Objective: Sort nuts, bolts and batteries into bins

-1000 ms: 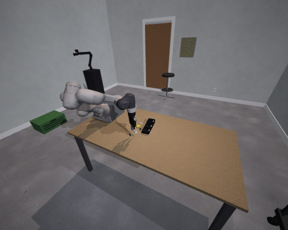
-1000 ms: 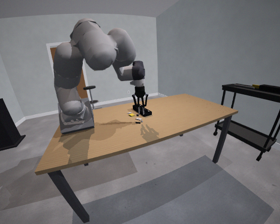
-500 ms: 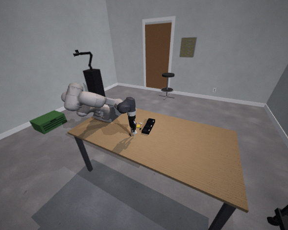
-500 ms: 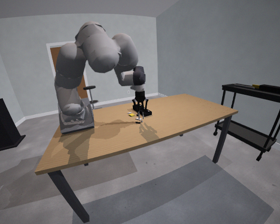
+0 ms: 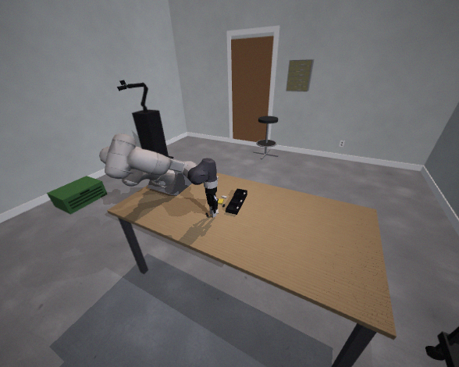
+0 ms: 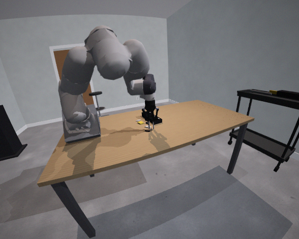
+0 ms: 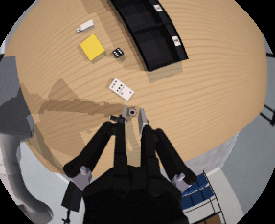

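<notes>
A black row of bins (image 7: 144, 20) with small white labels lies on the wooden table; I cannot read the letters. It also shows in the top and exterior views (image 5: 236, 201) (image 6: 154, 118). My gripper (image 7: 132, 112) (image 5: 212, 214) points straight down close to the table top, on the near side of the bins (image 6: 150, 127). Its fingertips stand a little apart, with a small grey metal piece (image 7: 132, 112) between them. I cannot tell whether the fingers touch it. A small dark piece (image 7: 118, 54) lies near the bins.
A yellow block (image 7: 91, 47) and a small white piece (image 7: 85, 26) lie beside the bins, and a white spotted card (image 7: 122, 89) lies between my gripper and the bins. The robot base (image 6: 80, 125) stands at the table's far left. A black cart (image 6: 270, 120) stands to the right.
</notes>
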You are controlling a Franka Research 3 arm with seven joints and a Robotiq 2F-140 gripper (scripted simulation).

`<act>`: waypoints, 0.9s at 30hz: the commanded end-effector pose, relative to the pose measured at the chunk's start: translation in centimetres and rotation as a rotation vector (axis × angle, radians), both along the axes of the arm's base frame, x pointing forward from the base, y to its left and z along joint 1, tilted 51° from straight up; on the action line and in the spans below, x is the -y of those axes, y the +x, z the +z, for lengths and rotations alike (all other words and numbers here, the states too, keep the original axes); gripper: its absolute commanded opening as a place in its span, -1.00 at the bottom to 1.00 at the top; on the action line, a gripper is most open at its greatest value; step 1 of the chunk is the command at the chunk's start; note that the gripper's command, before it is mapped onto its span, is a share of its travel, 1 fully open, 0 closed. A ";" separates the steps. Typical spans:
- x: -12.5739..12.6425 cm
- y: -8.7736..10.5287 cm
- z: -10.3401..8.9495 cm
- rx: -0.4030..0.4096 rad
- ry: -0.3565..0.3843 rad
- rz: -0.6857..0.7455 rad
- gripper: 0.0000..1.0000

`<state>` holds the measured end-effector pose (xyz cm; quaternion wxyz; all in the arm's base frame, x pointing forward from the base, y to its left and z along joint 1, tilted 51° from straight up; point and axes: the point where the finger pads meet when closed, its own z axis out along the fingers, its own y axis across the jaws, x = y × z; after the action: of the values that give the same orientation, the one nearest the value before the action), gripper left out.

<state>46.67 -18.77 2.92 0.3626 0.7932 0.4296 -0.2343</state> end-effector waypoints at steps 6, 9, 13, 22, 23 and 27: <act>0.7 0.1 -0.5 0.010 0.002 -0.003 -0.63; 0.7 0.0 -0.5 0.010 0.002 -0.003 -0.63; 0.7 0.0 -0.5 0.010 0.002 -0.003 -0.63; 0.8 -0.1 -0.5 0.010 0.002 -0.003 -0.63; 0.8 -0.1 -0.5 0.010 0.002 -0.003 -0.63; 0.8 -0.1 -0.4 0.010 0.002 -0.003 -0.63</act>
<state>46.48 -19.44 2.39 0.3623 0.7947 0.4279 -0.2325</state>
